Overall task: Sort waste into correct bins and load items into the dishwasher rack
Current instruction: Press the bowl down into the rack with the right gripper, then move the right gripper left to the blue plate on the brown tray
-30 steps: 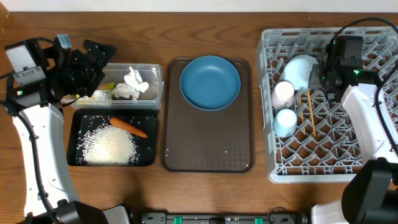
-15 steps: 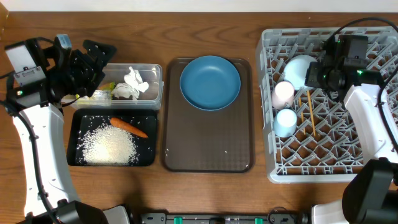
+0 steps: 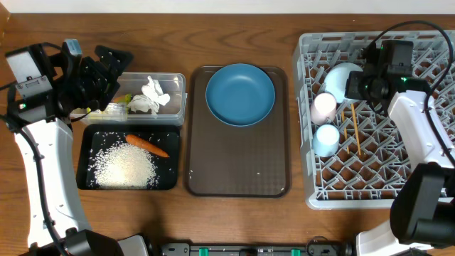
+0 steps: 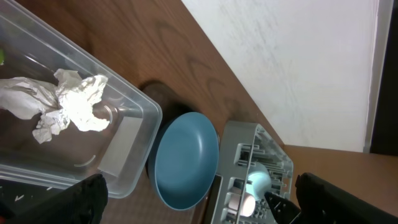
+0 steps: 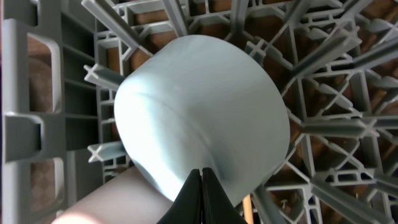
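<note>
The right claw (image 5: 202,188) has its two tips pressed together with nothing between them. It points down at the light-blue bowl (image 5: 199,118), which lies tipped in a back corner cell of the grey dishwasher rack (image 3: 377,178). Whether the tips touch the bowl's wall I cannot tell. Just past the bowl, on the side of this claw toward the middle of the bench (image 3: 242,220), sits the pink cup (image 3: 323,107). The small light-blue cup (image 3: 327,137) is next to it, further toward the front of the rack. The wooden chopsticks (image 3: 350,122) lie on the lattice close beside the claw, between it and the two cups.

The left claw (image 3: 106,77) is spread wide and holds nothing. It hangs over the outer end of the clear tub (image 3: 178,107). The crumpled white tissue (image 4: 65,102) lies inside the tub just ahead of its fingers (image 4: 81,199). The yellow-green wrapper (image 3: 117,108) lies in the tub almost under the claw. The black tray (image 3: 85,160) sits near the claw on the side toward the front of the bench, holding the carrot (image 3: 147,145) and the heap of rice (image 3: 126,167). Well beyond the tub from this claw, the dark-blue plate (image 3: 239,94) rests on the back part of the brown tray (image 3: 238,163).
</note>
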Motion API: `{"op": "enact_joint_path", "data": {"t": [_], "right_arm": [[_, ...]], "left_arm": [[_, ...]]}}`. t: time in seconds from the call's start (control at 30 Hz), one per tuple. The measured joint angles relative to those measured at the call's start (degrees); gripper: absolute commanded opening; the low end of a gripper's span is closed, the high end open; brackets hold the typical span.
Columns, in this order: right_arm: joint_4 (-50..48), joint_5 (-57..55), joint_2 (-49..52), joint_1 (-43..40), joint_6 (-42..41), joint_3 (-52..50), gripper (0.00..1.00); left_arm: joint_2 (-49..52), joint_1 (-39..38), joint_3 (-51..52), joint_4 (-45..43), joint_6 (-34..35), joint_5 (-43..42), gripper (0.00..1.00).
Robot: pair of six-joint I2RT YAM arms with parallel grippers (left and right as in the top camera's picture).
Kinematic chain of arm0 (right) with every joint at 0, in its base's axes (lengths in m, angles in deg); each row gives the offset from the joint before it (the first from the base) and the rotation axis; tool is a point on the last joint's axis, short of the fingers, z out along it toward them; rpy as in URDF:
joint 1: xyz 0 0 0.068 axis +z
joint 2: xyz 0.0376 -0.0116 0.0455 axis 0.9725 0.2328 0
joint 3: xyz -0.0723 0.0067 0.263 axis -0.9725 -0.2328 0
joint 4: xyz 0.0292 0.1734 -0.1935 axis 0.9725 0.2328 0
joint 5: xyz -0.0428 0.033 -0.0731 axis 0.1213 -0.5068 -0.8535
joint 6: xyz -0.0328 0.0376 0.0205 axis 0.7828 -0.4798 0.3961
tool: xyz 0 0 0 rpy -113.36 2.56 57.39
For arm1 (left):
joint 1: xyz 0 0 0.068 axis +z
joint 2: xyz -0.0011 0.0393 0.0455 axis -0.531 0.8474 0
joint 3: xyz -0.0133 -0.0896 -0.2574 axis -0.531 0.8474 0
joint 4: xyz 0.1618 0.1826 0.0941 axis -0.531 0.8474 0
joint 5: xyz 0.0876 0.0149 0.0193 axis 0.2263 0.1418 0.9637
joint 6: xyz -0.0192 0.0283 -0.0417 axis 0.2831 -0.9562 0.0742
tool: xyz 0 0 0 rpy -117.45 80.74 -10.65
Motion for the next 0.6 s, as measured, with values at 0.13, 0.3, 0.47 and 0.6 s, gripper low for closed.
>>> {"op": "enact_joint_path", "data": {"t": [0.13,0.3,0.47,0.6], "right_arm": [[-1.42,-1.86,0.22,0.00,0.22,0.00,0.04],[-1.64,-6.40,0.22,-0.02,0.42,0.00,0.07],[-1.66,-6.29,0.22,-0.02,0.76,0.00,0.15],[-1.64,-5.55,-0.15,-0.02,1.27,0.00,0.18]], "left_arm": [[0.00,0.00,0.00,0.00,-0.02,0.00,0.98],[0.00,0.00,0.00,0.00,0.00,0.00,0.98],[0.00,0.00,0.00,0.00,-0.02,0.00,0.98],[0.00,0.00,0.00,0.00,0.00,0.00,0.98]]}}
